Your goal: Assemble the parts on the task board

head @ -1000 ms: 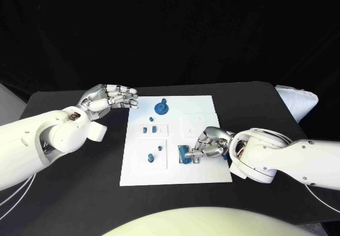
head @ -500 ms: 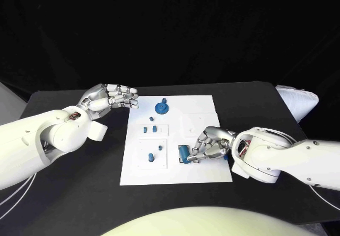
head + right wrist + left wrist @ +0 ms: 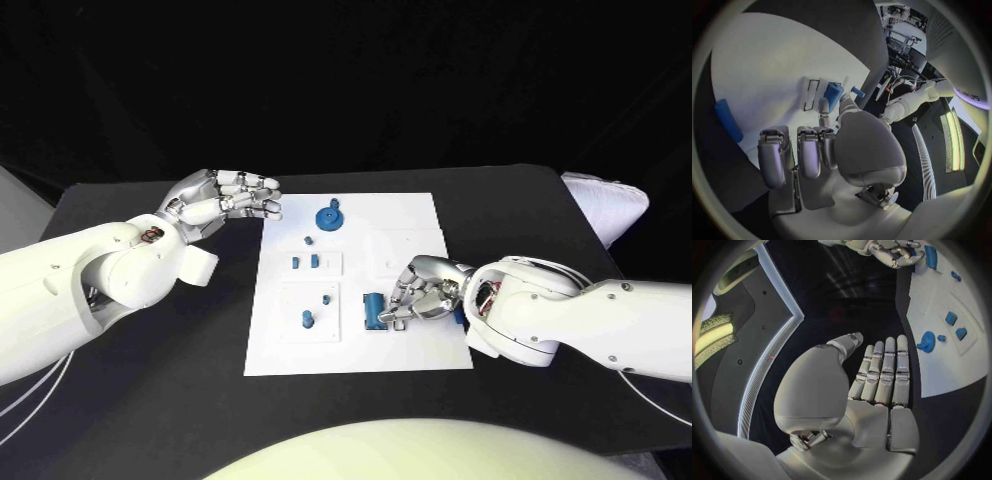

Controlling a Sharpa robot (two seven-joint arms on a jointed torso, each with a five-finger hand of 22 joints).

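Note:
The white task board (image 3: 411, 215) lies in the middle of the black table. A round blue part (image 3: 332, 217) stands near its far edge, with small blue pegs (image 3: 303, 263) and two more blue parts (image 3: 306, 320) in recesses on its left side. My right hand (image 3: 421, 290) is over the board's near right area, and its fingertips touch the side of a long blue part (image 3: 375, 310), seen again as the long blue part (image 3: 832, 95) beside a slot. Another blue part (image 3: 726, 120) lies by that hand's wrist. My left hand (image 3: 224, 200) hovers at the board's far left corner, holding nothing, fingers (image 3: 886, 370) extended.
A white bundle (image 3: 609, 205) sits at the table's right edge. Bare black table (image 3: 159, 400) stretches left of and in front of the board. The left wrist view shows the board (image 3: 954, 365) and the round part (image 3: 927, 341) beyond my fingers.
The right hand has shifted a little toward the board's middle, and the long blue part at its fingertips still points much the same way. The left hand has stayed still.

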